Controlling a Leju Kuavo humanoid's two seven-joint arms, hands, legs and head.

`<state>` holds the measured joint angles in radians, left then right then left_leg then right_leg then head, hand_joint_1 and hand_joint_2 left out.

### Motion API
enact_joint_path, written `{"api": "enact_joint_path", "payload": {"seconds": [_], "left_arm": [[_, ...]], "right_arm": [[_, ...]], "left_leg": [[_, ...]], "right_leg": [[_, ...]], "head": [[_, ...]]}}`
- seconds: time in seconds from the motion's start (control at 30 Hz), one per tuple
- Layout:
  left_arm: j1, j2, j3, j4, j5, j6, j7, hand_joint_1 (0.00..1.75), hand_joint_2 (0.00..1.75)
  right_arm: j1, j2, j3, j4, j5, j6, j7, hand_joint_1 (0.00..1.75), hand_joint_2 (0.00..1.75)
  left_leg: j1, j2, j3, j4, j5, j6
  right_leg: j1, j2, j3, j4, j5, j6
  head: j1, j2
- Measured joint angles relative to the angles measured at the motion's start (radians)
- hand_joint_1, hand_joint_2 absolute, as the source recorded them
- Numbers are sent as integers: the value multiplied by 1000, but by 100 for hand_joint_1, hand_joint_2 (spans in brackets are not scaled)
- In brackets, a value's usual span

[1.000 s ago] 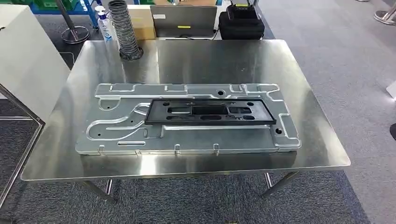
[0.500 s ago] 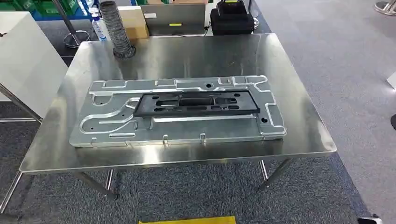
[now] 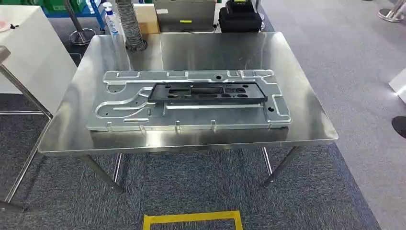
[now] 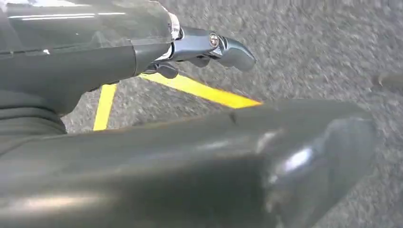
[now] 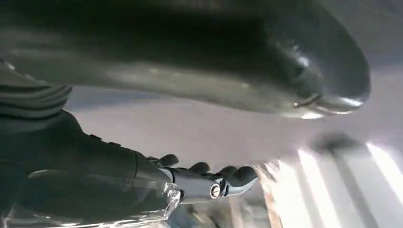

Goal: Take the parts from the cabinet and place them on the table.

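Grey left robot hand [image 4: 199,47] and right robot hand [image 5: 209,183] hang empty, fingers loosely apart.

Grey carpet [image 3: 344,57] is laid across the floor, marked with yellow tape [image 3: 191,218]. A white cabinet [image 3: 28,52] is seen at one side. Beyond it, a ribbed grey hose [image 3: 130,24], a cardboard box [image 3: 146,19] and a black case [image 3: 239,19] are set.

The ribbed hose [image 3: 130,24] at the back of the bench [image 3: 311,127] is cut off by the top edge, and so is the black case [image 3: 241,17] behind it. The yellow floor tape [image 3: 191,219] runs off the bottom edge. The left hand [image 4: 209,47] and right hand [image 5: 214,183] are in plain view, each beside its thick, blurry thumb, and their fingers are easy to make out.
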<state>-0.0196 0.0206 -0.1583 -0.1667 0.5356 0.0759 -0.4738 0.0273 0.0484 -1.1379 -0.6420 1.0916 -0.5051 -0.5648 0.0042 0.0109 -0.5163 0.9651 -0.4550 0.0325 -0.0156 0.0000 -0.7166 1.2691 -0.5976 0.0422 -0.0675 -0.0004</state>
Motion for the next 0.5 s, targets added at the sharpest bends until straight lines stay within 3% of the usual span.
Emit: {"api": "enact_joint_path", "payload": {"seconds": [0.03, 0.07, 0.1, 0.13, 0.17, 0.2, 0.3, 0.33, 0.37, 0.4, 0.47, 0.5], "left_arm": [[0, 0, 0, 0, -4, -1, -2, 0, 0], [0, 0, 0, 0, -10, -2, -2, 0, 0], [0, 0, 0, 0, -13, -2, -2, 0, 0], [0, 0, -2, 0, -19, -2, 1, 0, 0], [-2, 0, -3, 0, -24, -2, 6, 0, 0], [-2, 1, -5, 0, -26, -1, 7, 0, 0], [-3, 1, -8, 0, -37, -1, 13, 0, 0], [0, 1, -10, 0, -40, -1, 16, 0, 0], [2, 2, -12, 2, -44, -6, 20, 0, 0], [3, 2, -16, 2, -50, -14, 27, 0, 0], [4, 2, -24, 2, -54, -28, 46, 0, 0], [5, 2, -29, 2, -55, -32, 56, 0, 0]], "right_arm": [[-8, 0, 0, 63, 32, 2, 47, 0, 0], [-15, 0, 0, 121, 59, 9, 93, 0, 0], [-19, 1, 0, 162, 81, 19, 129, 0, 0], [-25, 4, 0, 199, 100, 37, 169, 0, 0], [-33, 7, 0, 232, 109, 54, 209, 0, 0], [-40, 10, 0, 257, 113, 62, 228, 0, 0], [-47, 16, -1, 318, 109, 120, 282, 0, 0], [-49, 20, -4, 333, 101, 153, 309, 0, 0], [-54, 31, -13, 351, 91, 192, 328, 0, 0], [-59, 33, -19, 359, 84, 224, 346, 0, 0], [-61, 45, -29, 377, 71, 281, 378, 0, 0], [-61, 54, -36, 386, 63, 305, 397, 0, 0]], "left_leg": [[0, 0, -17, 2, 12, -3], [1, 0, -32, 6, 23, -6], [1, 0, -48, 11, 31, -10], [3, 0, -64, 18, 39, -15], [3, 0, -75, 26, 45, -21], [-1, -1, -84, 33, 49, -27], [4, 1, -88, 30, 74, -48], [2, 0, -91, 29, 84, -57], [11, -5, -103, 43, 67, -60], [9, -6, -120, 77, 6, -63], [10, -6, -152, 219, -127, -69], [9, -6, -162, 284, -162, -70]], "right_leg": [[-3, 0, 6, 41, 7, 3], [-7, 0, 34, 34, 40, 5], [-9, 0, 77, -10, 77, 5], [-12, 0, 142, -92, 104, 4], [-14, 0, 215, -188, 101, 2], [-10, 1, 275, -277, 60, -1], [3, 5, 264, -291, 65, -25], [1, 3, 257, -295, 76, -35], [-3, -5, 244, -298, 92, -46], [0, -3, 226, -299, 105, -57], [7, -5, 194, -299, 130, -63], [11, -5, 180, -297, 140, -64]], "head": [[0, 0], [0, 0], [0, 0], [0, 0], [0, 0], [0, 0], [-1, 0], [-1, 0], [-1, 0], [-1, 0], [-1, 0], [-1, 0]]}}
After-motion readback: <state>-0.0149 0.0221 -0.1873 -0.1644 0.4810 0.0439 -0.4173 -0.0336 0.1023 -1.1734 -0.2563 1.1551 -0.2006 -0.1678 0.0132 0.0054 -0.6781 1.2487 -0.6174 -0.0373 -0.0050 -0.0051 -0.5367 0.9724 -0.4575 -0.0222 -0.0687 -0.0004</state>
